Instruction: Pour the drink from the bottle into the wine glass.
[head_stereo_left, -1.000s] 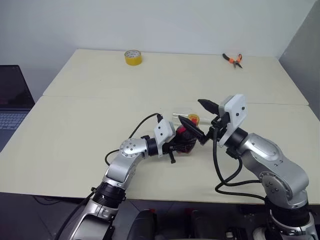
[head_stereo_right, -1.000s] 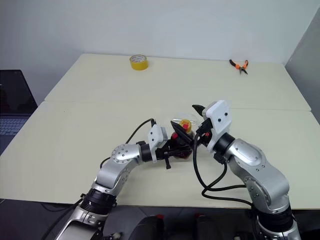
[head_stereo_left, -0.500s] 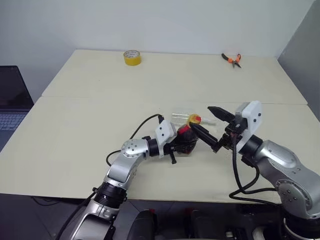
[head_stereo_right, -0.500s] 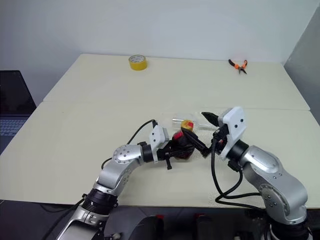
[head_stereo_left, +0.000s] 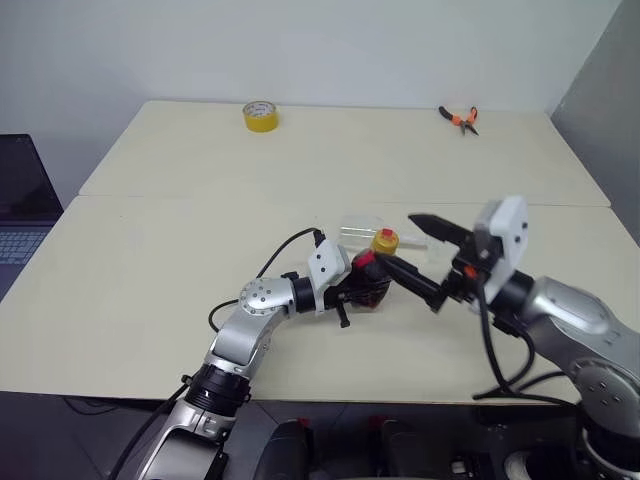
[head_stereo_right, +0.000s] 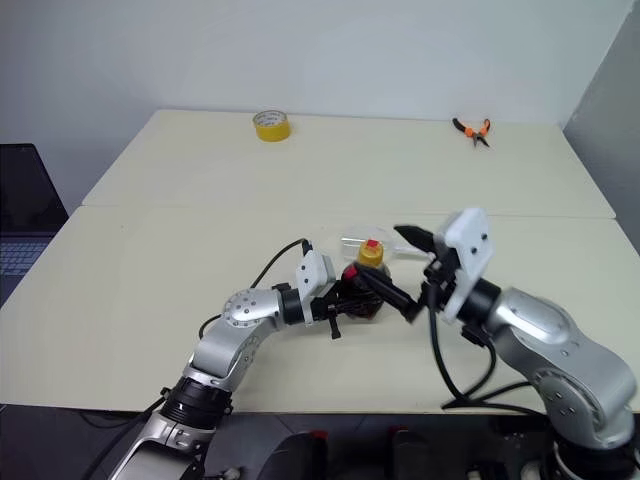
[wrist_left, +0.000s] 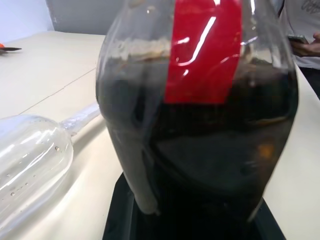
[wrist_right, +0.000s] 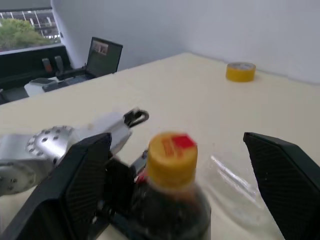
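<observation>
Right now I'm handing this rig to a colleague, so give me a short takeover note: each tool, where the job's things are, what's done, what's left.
Left tool: shut on the bottle, holding it upright near the table's front middle.
Right tool: open, holding nothing, level with the yellow cap and to its right, fingers pointing towards it.
Drink: all in the bottle, which is nearly full.
Wine glass: lying on its side on the table just behind the bottle, empty.
Done: bottle grasped.
Left: take the cap off, stand the glass upright, pour.
</observation>
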